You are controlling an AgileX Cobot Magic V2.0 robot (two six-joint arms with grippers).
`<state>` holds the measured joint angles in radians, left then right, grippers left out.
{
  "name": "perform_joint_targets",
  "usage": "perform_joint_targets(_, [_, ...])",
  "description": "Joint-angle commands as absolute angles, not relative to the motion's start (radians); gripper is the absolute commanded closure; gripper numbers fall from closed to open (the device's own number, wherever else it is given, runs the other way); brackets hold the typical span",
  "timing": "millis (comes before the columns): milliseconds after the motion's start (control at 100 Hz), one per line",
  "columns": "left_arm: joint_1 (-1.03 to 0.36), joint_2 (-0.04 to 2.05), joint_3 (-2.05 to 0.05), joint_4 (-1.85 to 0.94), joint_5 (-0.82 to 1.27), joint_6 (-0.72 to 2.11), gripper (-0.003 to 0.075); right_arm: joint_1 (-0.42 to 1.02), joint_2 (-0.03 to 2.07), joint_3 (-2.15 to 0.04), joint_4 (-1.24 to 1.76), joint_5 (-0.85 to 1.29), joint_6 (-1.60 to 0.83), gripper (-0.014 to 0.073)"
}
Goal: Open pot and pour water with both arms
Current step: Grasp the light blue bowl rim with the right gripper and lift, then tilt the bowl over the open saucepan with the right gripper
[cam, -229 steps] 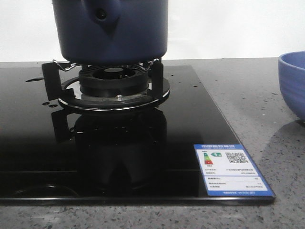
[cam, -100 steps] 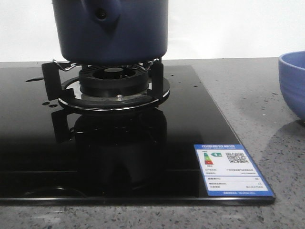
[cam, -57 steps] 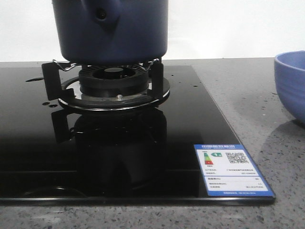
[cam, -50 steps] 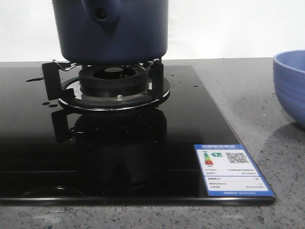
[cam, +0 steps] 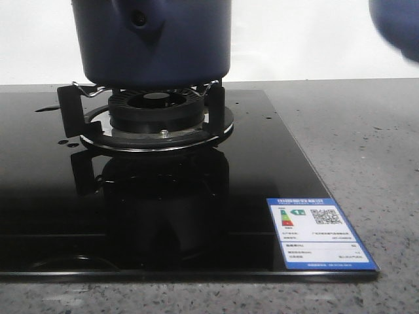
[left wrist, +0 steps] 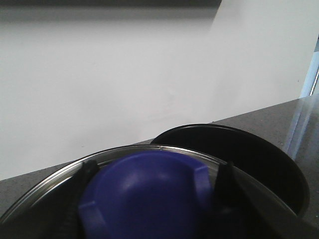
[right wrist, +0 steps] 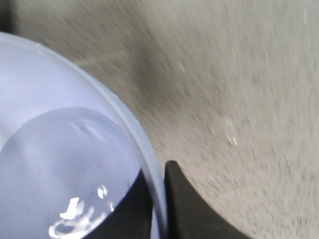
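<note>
In the front view the large dark navy-blue round pot (cam: 152, 40) sits at the upper left of the frame on the black pan supports of the gas burner (cam: 156, 118), which rises from the glossy black glass hob (cam: 131, 209). Its top is cut off by the frame edge, so that view does not show whether it is open.

The left wrist view answers that. At the lower centre of the frame the left gripper (left wrist: 149, 199) pinches the rounded blue knob (left wrist: 147, 194) of a steel-rimmed lid (left wrist: 60, 174), one dark finger on each side of the knob. Behind it, at the lower right of the frame, the dark open mouth of the pot (left wrist: 249, 154) shows. The lid is probably held clear so that the mouth is free for pouring.

In the right wrist view the right gripper (right wrist: 159, 209) clamps the rim of the light periwinkle-blue bowl (right wrist: 65, 164) at the lower centre of the frame, one finger inside the wall and one outside. Water (right wrist: 75, 224) glints at the bottom of the bowl. In the front view the bowl (cam: 396, 26) is a blur at the upper right corner, off the grey speckled countertop (cam: 353, 150). This rim grip should let the arm tilt the bowl over the pot.
</note>
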<state>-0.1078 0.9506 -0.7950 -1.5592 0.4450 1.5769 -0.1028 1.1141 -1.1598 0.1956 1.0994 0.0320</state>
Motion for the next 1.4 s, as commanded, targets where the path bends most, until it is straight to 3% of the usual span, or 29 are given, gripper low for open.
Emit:
perform_joint_targets(0, [-0.115, 0.93, -0.828, -1.614, 0.452, 1.567, 0.0405, -0.07, 1.138, -1.305, 0.23, 1.116, 0.019, 0.0653])
perform_joint_targets(470, [-0.115, 0.93, -0.828, -1.614, 0.451, 1.567, 0.0405, 0.217, 1.515, -1.889, 0.223, 1.243, 0.019, 0.0653])
perform_joint_targets(710, [-0.115, 0.93, -0.828, -1.614, 0.451, 1.567, 0.0405, 0.334, 1.685, -2.177, 0.071, 1.231, 0.019, 0.0653])
perform_joint_targets(1010, [-0.115, 0.93, -0.828, -1.614, 0.451, 1.567, 0.0405, 0.433, 1.754, -2.212, -0.102, 1.081, 0.019, 0.0653])
perform_joint_targets(1389, [-0.115, 0.93, -0.828, -1.614, 0.451, 1.567, 0.0405, 0.592, 1.816, -2.212, -0.533, 0.988, 0.091, 0.065])
